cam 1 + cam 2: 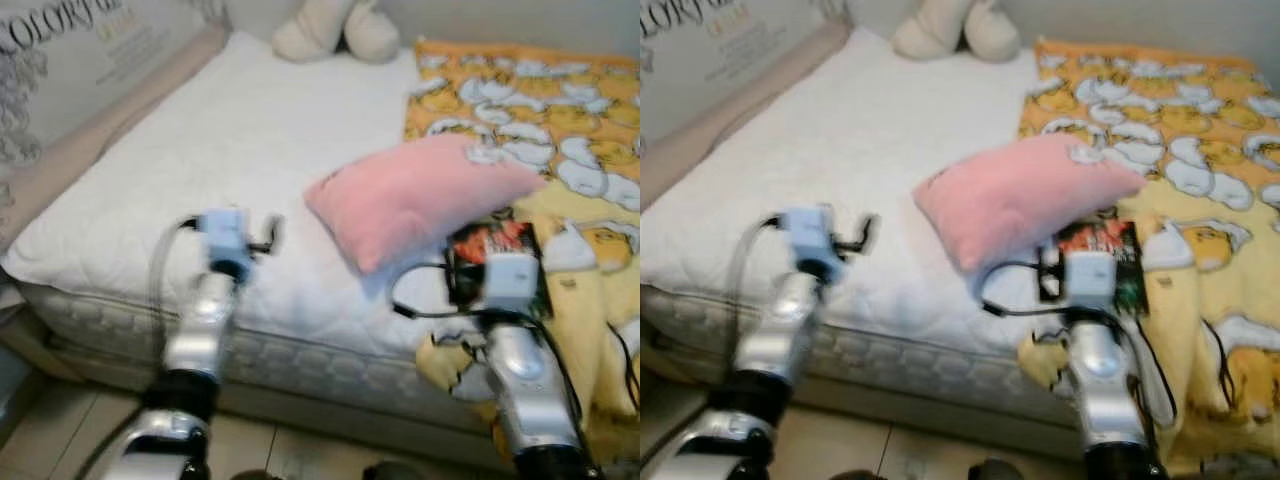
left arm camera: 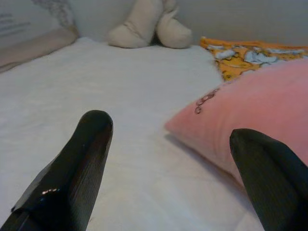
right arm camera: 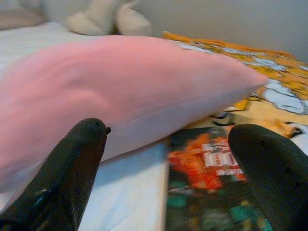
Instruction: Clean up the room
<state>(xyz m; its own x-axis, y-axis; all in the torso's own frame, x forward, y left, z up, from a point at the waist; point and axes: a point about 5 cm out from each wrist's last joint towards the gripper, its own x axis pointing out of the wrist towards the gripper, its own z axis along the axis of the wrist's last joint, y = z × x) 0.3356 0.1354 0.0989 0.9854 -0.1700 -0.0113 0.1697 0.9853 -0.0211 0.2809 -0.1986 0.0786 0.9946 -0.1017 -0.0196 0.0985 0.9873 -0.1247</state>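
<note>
A pink pillow (image 1: 420, 195) lies across the middle of the white bed (image 1: 220, 150). A dark book with an orange cover picture (image 3: 211, 178) rests at the edge of the yellow blanket, partly under the pillow's near edge. My right gripper (image 3: 168, 178) is open just in front of the book and the pillow. My left gripper (image 2: 168, 178) is open over the bare sheet, with the pillow (image 2: 250, 120) off to its right. Neither gripper holds anything.
A yellow and orange duck-print blanket (image 1: 540, 110) covers the bed's right side and hangs over the front edge. A cream plush toy (image 1: 335, 30) sits at the head of the bed. A printed board (image 1: 80, 60) leans along the left side. Tiled floor (image 1: 260, 445) lies below.
</note>
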